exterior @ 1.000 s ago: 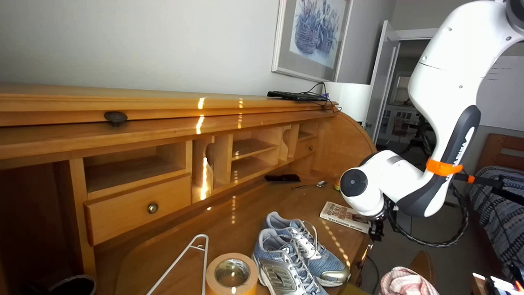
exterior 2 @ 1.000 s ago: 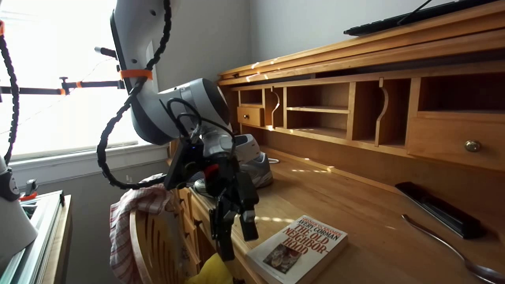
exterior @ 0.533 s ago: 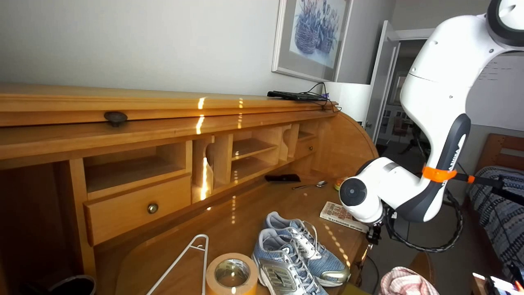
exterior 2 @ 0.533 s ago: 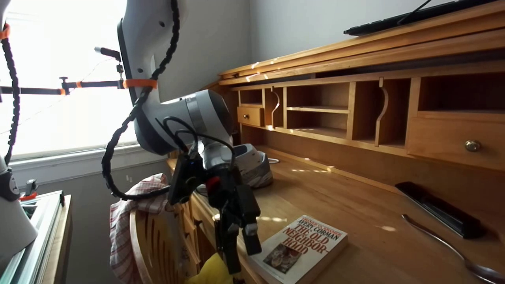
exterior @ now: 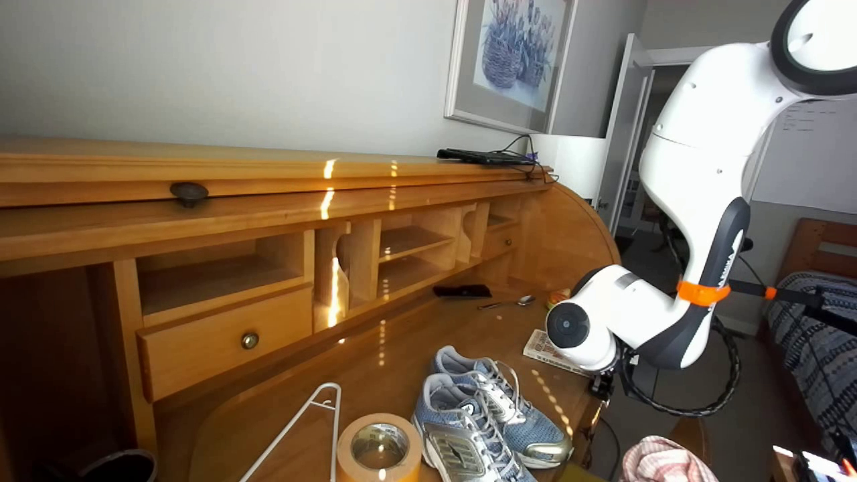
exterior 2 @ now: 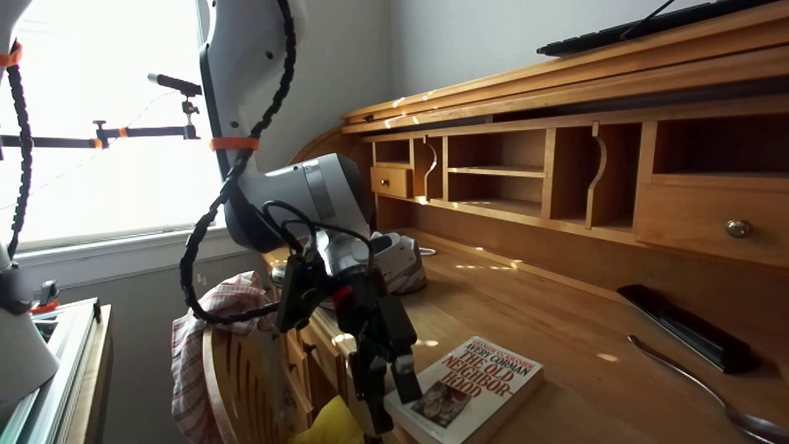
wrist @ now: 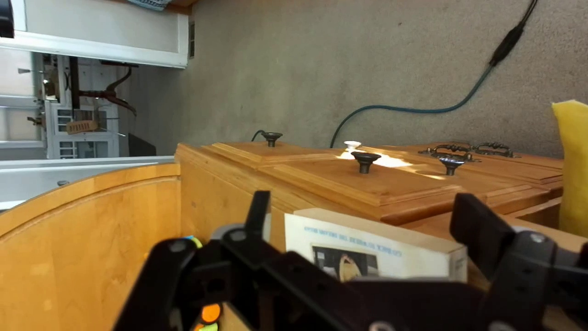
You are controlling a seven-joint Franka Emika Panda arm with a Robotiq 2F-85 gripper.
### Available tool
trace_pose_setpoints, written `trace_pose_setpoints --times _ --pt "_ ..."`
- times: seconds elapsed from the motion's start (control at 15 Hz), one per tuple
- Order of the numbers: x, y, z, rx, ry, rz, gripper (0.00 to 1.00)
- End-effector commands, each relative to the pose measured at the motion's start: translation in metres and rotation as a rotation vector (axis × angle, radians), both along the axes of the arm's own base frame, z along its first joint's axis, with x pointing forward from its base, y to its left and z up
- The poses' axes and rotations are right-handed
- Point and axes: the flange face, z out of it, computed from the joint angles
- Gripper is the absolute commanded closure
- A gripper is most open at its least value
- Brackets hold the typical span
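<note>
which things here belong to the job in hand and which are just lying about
Likely part of the job:
paperback book, flat on the desk
tool, jaws open, nearest to the book

Apparently just lying about:
sneakers
tape roll
white hanger
spoon
long black object

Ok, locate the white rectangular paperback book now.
The book lies flat on the brown wooden desk, lower centre in an exterior view, just right of the black jointed hand.
</note>
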Motion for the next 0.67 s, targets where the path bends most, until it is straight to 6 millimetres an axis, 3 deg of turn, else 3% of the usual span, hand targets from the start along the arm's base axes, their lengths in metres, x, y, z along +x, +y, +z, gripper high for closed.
trace_pose_setpoints --times 0.0,0.27,0.33,0.4,0.6 --pt "0.006 -0.006 -0.011 -0.034 -0.023 -0.005 0.00" --pt "0.006 -0.011 -0.020 -0.049 -0.017 -0.019 0.00" --pt "0.006 -0.013 -0.023 -0.049 -0.014 -0.027 0.25" --pt "0.007 -0.014 -0.025 -0.051 -0.014 -0.030 0.26" --pt "0.008 -0.017 -0.030 -0.054 -0.007 -0.035 0.51"
